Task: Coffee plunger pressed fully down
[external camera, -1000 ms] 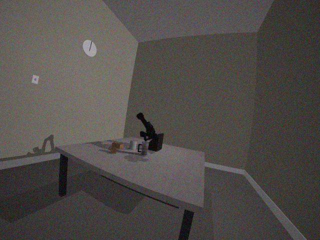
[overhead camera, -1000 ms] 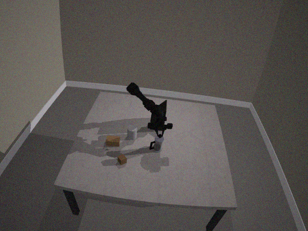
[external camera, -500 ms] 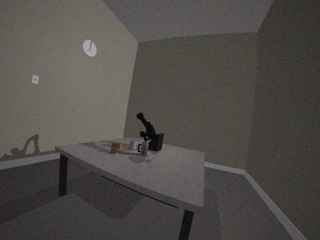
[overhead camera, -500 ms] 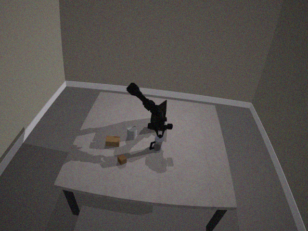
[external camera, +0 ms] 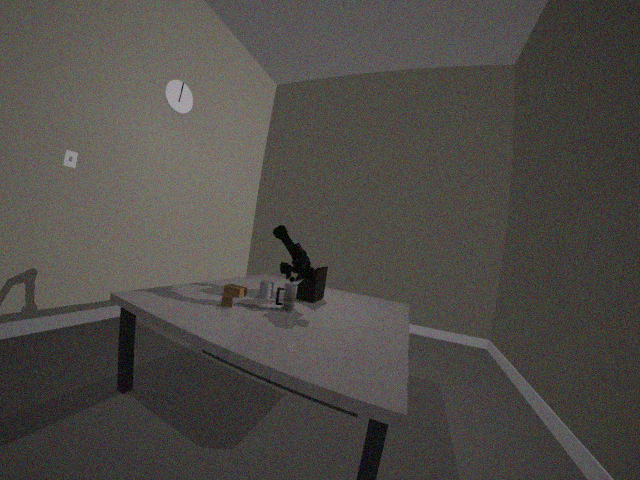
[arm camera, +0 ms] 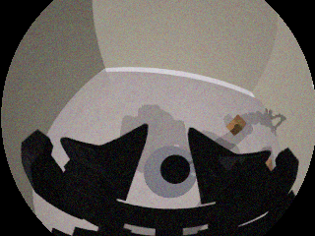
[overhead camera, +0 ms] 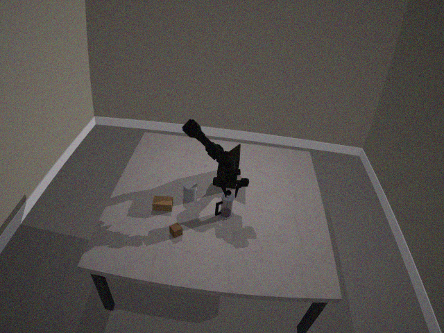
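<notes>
The coffee press (overhead camera: pixel 226 208) (external camera: pixel 289 299) (arm camera: pixel 154 172) stands upright on the table (overhead camera: pixel 279 250) (external camera: pixel 356 351), its dark handle (overhead camera: pixel 216 209) (external camera: pixel 279 296) to the left in the top and exterior views. The plunger's black round knob (overhead camera: pixel 228 192) (arm camera: pixel 175 169) sits low, just above the lid; no rod can be made out. My gripper (overhead camera: pixel 230 195) (arm camera: pixel 168 129) is partly open, its fingers on either side of the knob with a gap between them. In the wrist view the knob is nearer the right finger; whether they touch cannot be told.
A whitish cup-like cylinder (overhead camera: pixel 189 194) (external camera: pixel 266 290) stands left of the press in the top and exterior views. A larger orange-brown block (overhead camera: pixel 162 205) (external camera: pixel 238 290) lies farther left, and a smaller one (overhead camera: pixel 175 230) (external camera: pixel 226 298) (arm camera: pixel 236 125) lies nearer the table's front.
</notes>
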`<action>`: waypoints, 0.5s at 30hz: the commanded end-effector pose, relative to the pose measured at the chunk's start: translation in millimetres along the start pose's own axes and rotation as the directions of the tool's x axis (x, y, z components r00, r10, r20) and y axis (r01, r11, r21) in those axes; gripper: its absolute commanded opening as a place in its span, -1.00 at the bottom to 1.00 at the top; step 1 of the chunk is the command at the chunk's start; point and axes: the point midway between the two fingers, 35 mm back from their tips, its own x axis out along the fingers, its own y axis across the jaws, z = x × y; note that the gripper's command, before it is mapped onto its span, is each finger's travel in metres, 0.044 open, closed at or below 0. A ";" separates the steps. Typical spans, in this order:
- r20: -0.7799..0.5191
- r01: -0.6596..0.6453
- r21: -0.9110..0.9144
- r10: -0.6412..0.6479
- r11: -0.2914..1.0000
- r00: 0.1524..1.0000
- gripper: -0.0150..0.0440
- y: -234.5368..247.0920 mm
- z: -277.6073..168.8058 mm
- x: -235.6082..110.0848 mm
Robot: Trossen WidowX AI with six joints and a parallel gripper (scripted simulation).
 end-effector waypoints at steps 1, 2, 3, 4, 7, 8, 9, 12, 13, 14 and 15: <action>-0.001 -0.005 0.001 0.005 1.000 1.000 0.62 0.9 -0.5 0.0; -0.001 -0.005 0.001 0.005 1.000 1.000 0.71 0.9 -0.5 0.0; -0.001 -0.005 0.001 0.005 1.000 1.000 0.80 0.9 -0.5 0.0; -0.001 -0.005 0.001 0.005 1.000 1.000 0.89 0.9 -0.5 0.0; -0.001 -0.005 0.001 0.005 1.000 1.000 1.00 0.9 -0.5 0.0; -0.001 -0.005 0.001 0.005 1.000 1.000 1.00 0.9 -0.5 0.0; -0.002 -0.006 0.001 0.006 1.000 1.000 1.00 1.0 0.6 -1.0; -0.008 -0.009 0.003 0.009 1.000 1.000 1.00 1.5 11.2 -10.8; -0.011 -0.010 0.003 0.010 1.000 1.000 1.00 1.4 16.5 -16.2; -0.014 -0.011 0.003 0.011 1.000 1.000 1.00 0.9 22.7 -23.1; -0.015 -0.013 0.001 0.013 1.000 1.000 1.00 0.1 28.8 -30.5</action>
